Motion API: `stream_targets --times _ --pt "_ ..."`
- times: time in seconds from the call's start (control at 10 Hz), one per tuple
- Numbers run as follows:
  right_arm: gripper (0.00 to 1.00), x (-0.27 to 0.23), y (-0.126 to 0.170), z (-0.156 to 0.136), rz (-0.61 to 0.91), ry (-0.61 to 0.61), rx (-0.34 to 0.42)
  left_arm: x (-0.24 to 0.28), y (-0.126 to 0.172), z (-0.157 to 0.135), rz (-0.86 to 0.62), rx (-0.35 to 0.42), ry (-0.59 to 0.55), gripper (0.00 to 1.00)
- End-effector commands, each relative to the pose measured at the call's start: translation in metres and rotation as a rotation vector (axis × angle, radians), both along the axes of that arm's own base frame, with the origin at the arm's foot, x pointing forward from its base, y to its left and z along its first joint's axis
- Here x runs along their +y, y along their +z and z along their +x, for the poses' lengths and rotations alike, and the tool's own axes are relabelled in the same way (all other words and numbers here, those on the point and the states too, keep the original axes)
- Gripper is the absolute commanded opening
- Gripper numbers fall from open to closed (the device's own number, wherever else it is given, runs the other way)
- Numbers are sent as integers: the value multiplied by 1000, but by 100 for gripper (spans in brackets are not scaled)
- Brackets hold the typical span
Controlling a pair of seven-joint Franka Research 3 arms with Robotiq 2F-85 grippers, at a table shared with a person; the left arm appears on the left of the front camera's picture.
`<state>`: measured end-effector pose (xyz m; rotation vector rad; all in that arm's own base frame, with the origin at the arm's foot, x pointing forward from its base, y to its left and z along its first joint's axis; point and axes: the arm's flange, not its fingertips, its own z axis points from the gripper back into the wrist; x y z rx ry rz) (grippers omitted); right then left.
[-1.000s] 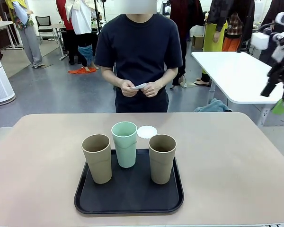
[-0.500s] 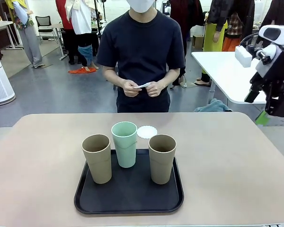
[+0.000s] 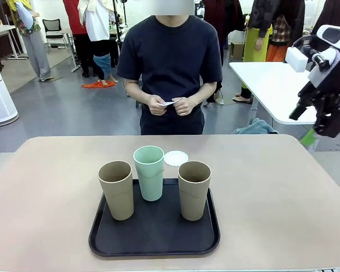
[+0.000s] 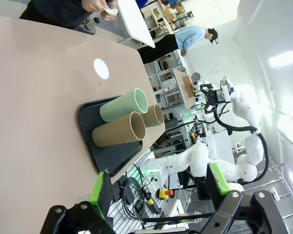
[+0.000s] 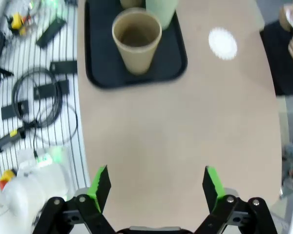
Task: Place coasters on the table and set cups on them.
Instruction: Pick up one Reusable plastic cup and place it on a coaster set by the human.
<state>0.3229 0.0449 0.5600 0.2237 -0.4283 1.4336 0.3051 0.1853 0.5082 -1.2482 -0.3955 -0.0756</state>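
Note:
Three cups stand upright on a black tray point(image 3: 158, 238): a tan cup point(image 3: 116, 190) at left, a mint green cup point(image 3: 149, 173) behind the middle, a tan cup point(image 3: 194, 190) at right. One white scalloped coaster point(image 3: 176, 158) lies on the beige table point(image 3: 51, 181) just behind the tray. The person's hands point(image 3: 169, 104) hold more white coasters at the waist. My right gripper point(image 3: 304, 125) hangs open and empty high over the table's far right corner; its wrist view point(image 5: 155, 183) looks down on a tan cup point(image 5: 136, 36) and the coaster point(image 5: 222, 43). My left gripper point(image 4: 158, 183) is open and empty.
A white table point(image 3: 283, 90) stands behind my right arm. Cables and tools point(image 5: 34, 102) lie on a ribbed metal platform beyond the table's near edge. Bare tabletop lies on both sides of the tray point(image 5: 102, 63).
My right arm has swung in from the picture's right edge toward the table's far right corner. Cups, coaster and the person's hands stay as they were.

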Motion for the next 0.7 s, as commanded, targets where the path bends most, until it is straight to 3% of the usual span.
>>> stream_targets --times 0.0,0.4,0.6 --pt "100 -8 -60 15 374 130 -47 1 2 -1 -15 -5 1 100" --pt "100 -3 -136 28 794 237 -186 1 2 -1 -15 -5 1 100" --pt "100 -2 -169 32 829 114 -121 1 2 -1 -15 -5 1 100"
